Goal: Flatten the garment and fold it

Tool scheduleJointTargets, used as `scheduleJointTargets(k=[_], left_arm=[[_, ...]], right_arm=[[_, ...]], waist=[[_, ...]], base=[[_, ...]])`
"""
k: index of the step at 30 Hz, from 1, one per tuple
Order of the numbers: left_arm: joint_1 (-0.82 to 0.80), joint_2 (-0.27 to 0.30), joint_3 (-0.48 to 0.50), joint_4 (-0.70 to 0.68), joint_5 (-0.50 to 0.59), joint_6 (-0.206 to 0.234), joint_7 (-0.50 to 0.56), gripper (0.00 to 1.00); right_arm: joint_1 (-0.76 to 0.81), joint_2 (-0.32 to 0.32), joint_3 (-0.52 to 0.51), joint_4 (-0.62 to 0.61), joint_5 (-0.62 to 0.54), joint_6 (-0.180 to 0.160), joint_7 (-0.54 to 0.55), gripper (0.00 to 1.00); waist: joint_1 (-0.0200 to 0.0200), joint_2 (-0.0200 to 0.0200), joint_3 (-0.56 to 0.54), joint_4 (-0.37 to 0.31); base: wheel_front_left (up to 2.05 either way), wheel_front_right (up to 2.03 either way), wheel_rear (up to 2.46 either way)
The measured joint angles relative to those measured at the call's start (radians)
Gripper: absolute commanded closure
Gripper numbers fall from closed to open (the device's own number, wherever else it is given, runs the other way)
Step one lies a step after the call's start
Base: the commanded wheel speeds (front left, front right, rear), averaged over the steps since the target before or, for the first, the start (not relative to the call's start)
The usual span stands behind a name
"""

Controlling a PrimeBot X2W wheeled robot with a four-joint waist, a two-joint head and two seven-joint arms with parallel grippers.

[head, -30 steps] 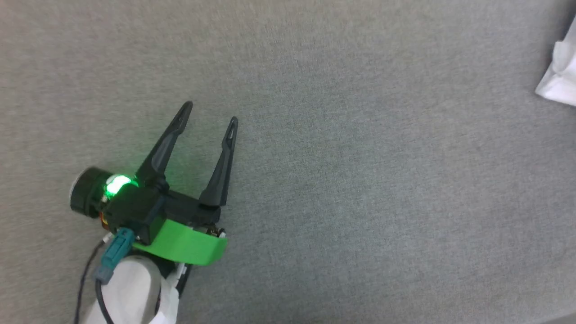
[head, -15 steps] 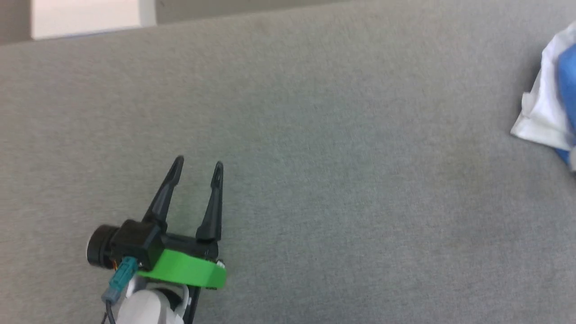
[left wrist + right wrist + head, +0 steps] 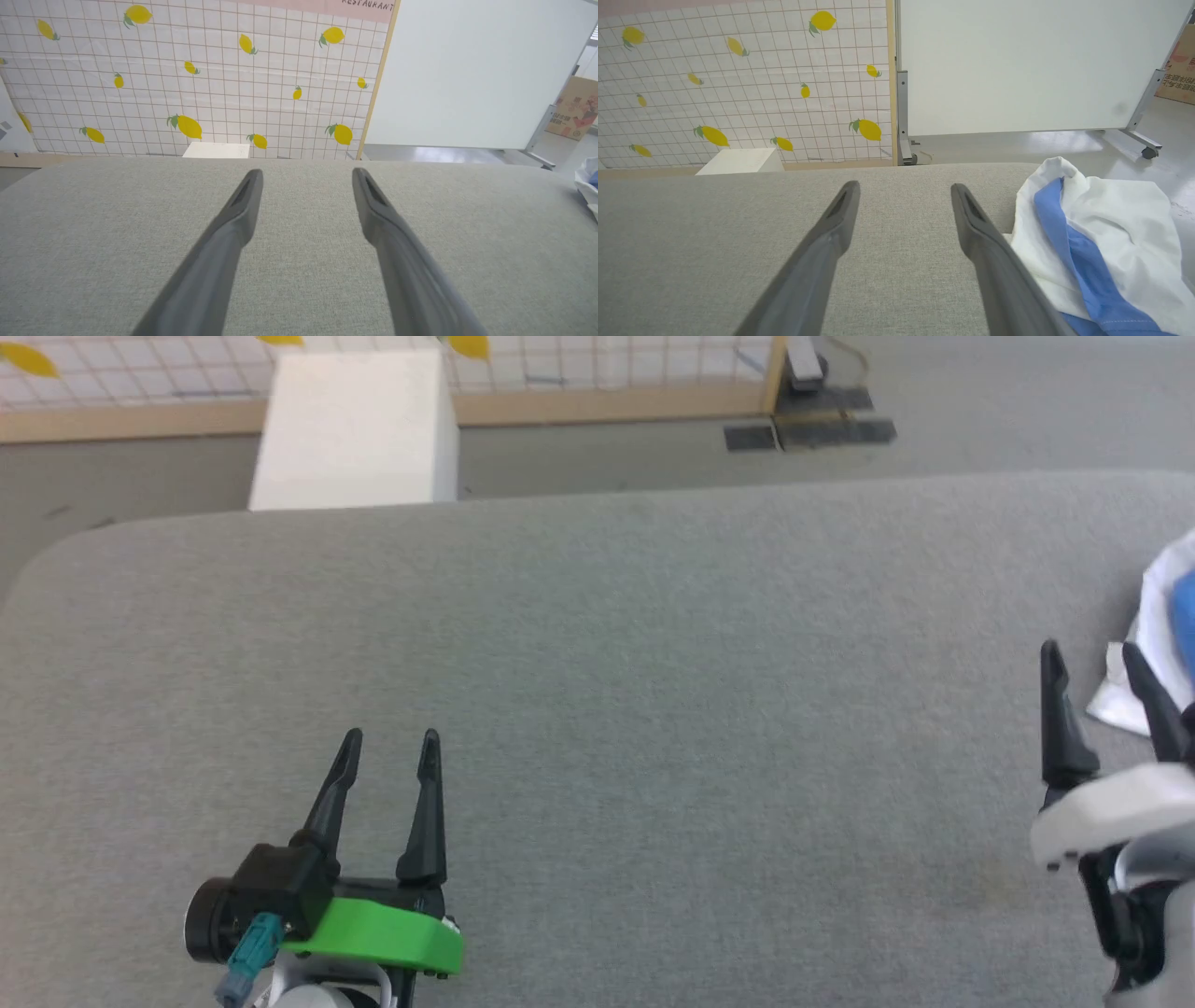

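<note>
The left gripper [image 3: 390,735] and the right gripper [image 3: 1090,649] both hold their long dark fingers spread and empty over the grey fabric-covered table [image 3: 653,709], with the crumpled white shirt with blue sleeves [image 3: 1111,224] lying just right of the right gripper's fingers, while beyond the left fingertips a pink wall strip [image 3: 327,4] reads "RESTAURANT".
</note>
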Motion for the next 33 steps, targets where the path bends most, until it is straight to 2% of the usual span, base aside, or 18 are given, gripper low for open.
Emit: scheduleJointTargets(k=[6, 11, 20, 33], left_arm=[[0.023, -0.019, 0.024, -0.012, -0.013, -0.002, -0.003, 0.00], [0.044, -0.023, 0.016, -0.015, 0.041, -0.010, -0.003, 0.00], [0.094, -0.047, 0.025, -0.016, 0.057, -0.008, -0.003, 0.00], [0.130, -0.056, 0.015, 0.046, 0.102, -0.019, -0.004, 0.00]], right_arm=[[0.111, 0.048, -0.006, -0.077, -0.040, 0.000, -0.065, 0.00], [0.186, 0.049, 0.004, -0.082, 0.006, 0.000, -0.126, 0.00], [0.270, 0.050, 0.050, -0.009, 0.026, 0.000, -0.221, 0.00], [0.270, 0.050, 0.056, 0.059, 0.021, 0.000, -0.251, 0.00]], waist=[[0.0000, 0.0000, -0.052, 0.044], [0.0000, 0.0000, -0.081, 0.065], [0.0000, 0.0000, -0.119, 0.073], [0.0000, 0.0000, -0.141, 0.069]], base=[[0.00, 0.00, 0.00], [0.00, 0.00, 0.00], [0.00, 0.00, 0.00], [0.00, 0.00, 0.00]])
